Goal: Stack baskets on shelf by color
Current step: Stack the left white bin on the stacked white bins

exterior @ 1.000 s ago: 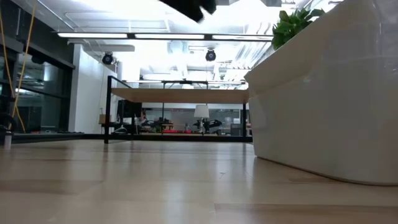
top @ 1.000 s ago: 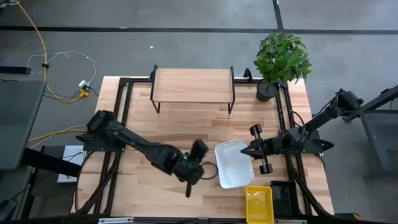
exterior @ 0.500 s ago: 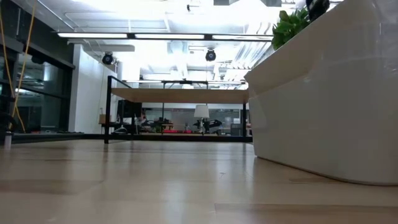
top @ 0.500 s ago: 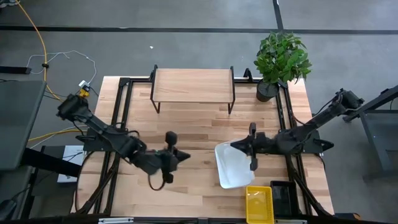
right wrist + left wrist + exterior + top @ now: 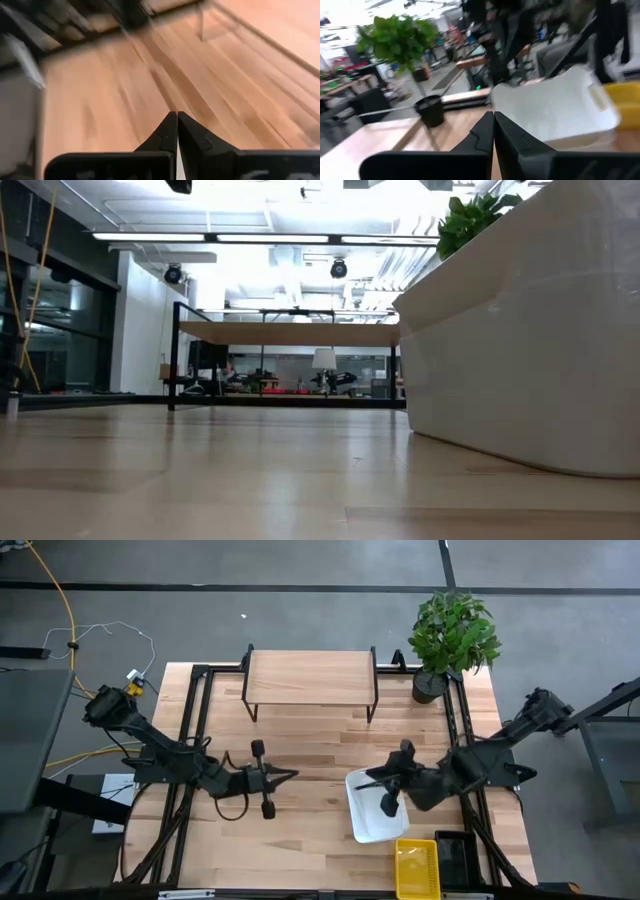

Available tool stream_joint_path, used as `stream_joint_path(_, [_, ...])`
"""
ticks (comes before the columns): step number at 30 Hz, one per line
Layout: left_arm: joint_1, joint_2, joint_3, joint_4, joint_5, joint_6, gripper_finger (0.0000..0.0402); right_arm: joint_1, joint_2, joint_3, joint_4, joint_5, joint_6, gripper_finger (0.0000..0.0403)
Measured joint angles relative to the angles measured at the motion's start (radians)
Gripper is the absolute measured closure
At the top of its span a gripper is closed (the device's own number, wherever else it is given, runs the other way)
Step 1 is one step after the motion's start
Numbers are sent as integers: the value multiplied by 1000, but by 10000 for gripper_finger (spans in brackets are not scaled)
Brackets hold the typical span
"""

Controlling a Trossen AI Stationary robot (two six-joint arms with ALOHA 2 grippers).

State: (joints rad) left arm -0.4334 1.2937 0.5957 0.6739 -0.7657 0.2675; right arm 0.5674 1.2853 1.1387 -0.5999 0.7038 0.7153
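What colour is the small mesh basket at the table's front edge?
Yellow; the small perforated plastic basket shows best in the high view, beside the white basket.

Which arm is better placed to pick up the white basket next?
The right, probably. The right claw hangs over the white basket, fingers together. The left claw is over bare table, well clear of it.

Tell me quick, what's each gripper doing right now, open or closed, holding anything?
Left gripper: shut, holding nothing, over bare table.
Right gripper: shut, holding nothing, above the plain white plastic basket.
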Motion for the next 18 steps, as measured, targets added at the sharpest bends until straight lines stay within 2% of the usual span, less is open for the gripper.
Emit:
stream_joint_path(4, [-23, -19, 0, -18, 17, -29, 401, 21, 144, 208, -359, -29, 233, 403])
stream_joint_path(6, [-35, -28, 3, -9, 22, -37, 401, 30, 219, 307, -561, -71, 345, 403])
stream_joint_path(11, [-58, -89, 1, -88, 35, -104, 401, 55, 397, 534, -939, -210, 611, 403])
stream_joint_path(13, [-66, -117, 1, -136, 45, -153, 401, 69, 444, 595, -970, -246, 670, 403])
stream_joint_path(15, [-65, -148, 1, -221, 64, -213, 401, 79, 463, 624, -937, -291, 664, 403])
stream_joint_path(18, [-65, -180, 1, -296, 90, -280, 401, 88, 488, 675, -919, -308, 692, 403])
